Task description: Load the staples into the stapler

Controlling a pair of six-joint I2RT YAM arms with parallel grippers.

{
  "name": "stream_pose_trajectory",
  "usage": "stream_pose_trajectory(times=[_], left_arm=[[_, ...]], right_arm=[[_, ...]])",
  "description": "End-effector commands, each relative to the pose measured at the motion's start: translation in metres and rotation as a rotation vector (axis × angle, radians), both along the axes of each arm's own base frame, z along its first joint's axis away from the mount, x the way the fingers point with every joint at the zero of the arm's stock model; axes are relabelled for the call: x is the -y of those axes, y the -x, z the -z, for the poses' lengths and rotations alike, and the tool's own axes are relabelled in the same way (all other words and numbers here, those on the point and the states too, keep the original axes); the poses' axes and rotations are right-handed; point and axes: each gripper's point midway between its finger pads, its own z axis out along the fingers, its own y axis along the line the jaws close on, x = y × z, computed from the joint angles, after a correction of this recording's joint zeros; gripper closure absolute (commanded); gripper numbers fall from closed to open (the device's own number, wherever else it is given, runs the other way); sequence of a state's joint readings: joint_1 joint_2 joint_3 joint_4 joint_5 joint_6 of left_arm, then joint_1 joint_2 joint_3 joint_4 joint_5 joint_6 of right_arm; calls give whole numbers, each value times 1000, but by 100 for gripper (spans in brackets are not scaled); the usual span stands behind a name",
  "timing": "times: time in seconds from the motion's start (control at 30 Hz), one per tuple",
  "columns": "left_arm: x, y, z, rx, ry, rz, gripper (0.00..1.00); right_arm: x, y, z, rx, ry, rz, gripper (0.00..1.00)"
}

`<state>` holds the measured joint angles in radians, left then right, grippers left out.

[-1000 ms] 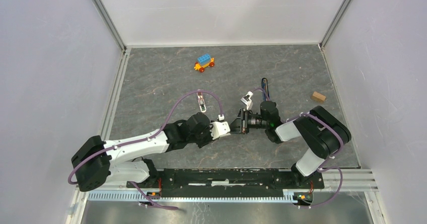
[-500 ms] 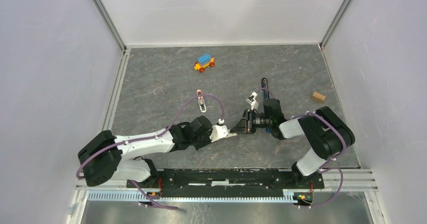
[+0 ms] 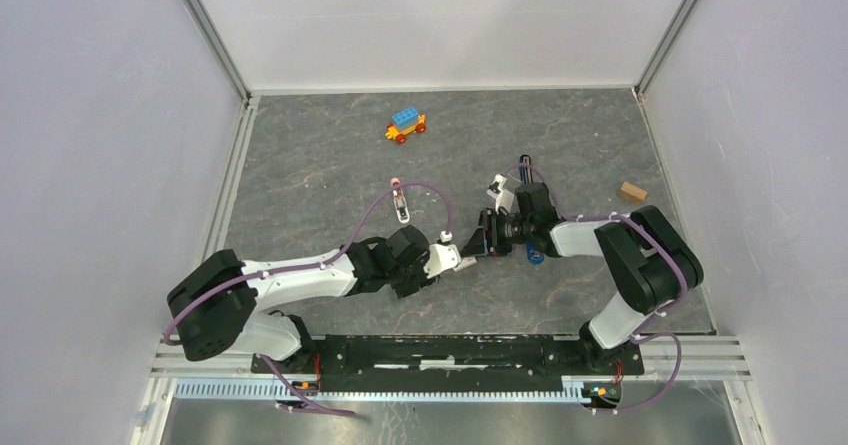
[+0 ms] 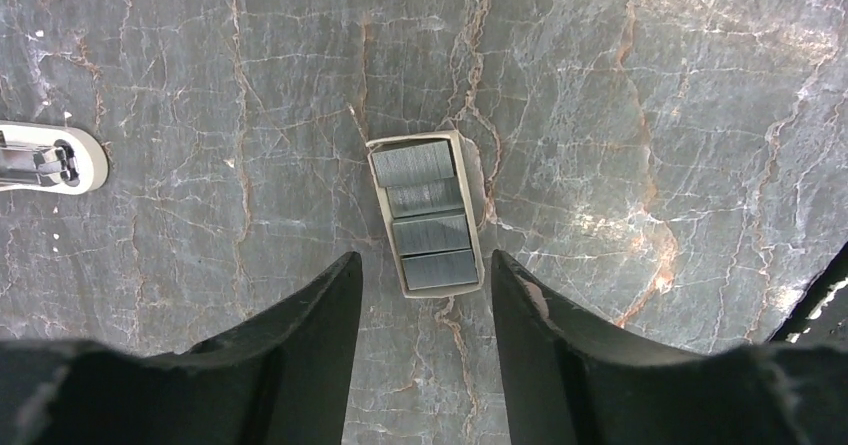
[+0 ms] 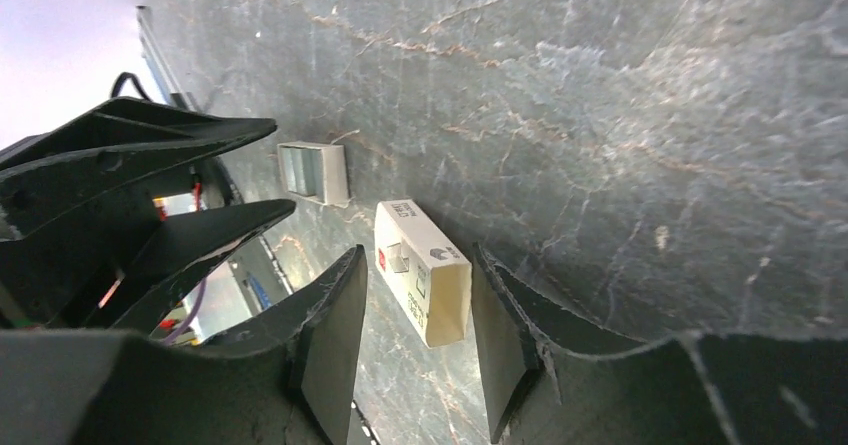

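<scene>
**Top external view.** The two arms meet at the centre of the grey stone-patterned table (image 3: 320, 165), with the left gripper (image 3: 462, 258) and the right gripper (image 3: 478, 247) tip to tip. The stapler (image 3: 523, 166), a slim dark-blue bar, lies on the table right of centre. It runs under the right wrist, which covers its middle, so its exact pose is hard to read here. A toy car (image 3: 405, 125) stands in the upper middle. A small wooden block (image 3: 631, 192) lies near the right edge of the table. A small pale oblong object (image 3: 400, 202) lies left of centre, beside the left arm's cable.

**Left wrist view.** An open cardboard tray (image 4: 444, 289) lies flat at the centre of the frame, filled with four grey strips of staples (image 4: 430, 235). The left gripper's two black fingers (image 4: 300, 335) rise from the lower edge and stand apart, released, one on each side of the tray's near end. A strip of table shows between the left-hand finger and the tray. The other fingertip is just beside the tray wall.

**Right wrist view.** A white staple-box sleeve (image 5: 420, 270) lies on the table between the right gripper's fingers (image 5: 330, 345). These are spread, not clenched; whether they brush its sides cannot be told. The tray sits upper left of the sleeve, apart from it, with the left gripper's fingers at the left edge of the frame.
</scene>
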<state>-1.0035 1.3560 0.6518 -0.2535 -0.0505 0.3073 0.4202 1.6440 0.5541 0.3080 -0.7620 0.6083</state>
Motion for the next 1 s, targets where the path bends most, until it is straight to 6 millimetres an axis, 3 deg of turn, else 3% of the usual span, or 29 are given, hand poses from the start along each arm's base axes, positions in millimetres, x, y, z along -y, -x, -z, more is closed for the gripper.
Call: stream_pose_trajectory(times=[0.0,0.23,0.37,0.53,0.67,0.73,0.97], left_arm=[[17,-11,-24,30,94,-41,41],[11,-42,-61,97,242,-251,38],[-7,-63,-82,28,381,-467,38],[-38,-82,-131,50,563,-628,27],[-62,-85,-169,146,636,-660,16],[-74,-86,-179,189,636,-698,1],[-120,-90,-183,198,654,-969,0]], right_arm=[[7,-20,-7,86,89,4,51],[23,-35,-21,172,207,57,46],[33,-38,-29,217,254,86,45],[31,-36,-49,302,257,97,45],[22,-31,-63,384,252,96,45],[14,-26,-67,418,255,82,45],[-19,-8,-74,503,305,50,46]])
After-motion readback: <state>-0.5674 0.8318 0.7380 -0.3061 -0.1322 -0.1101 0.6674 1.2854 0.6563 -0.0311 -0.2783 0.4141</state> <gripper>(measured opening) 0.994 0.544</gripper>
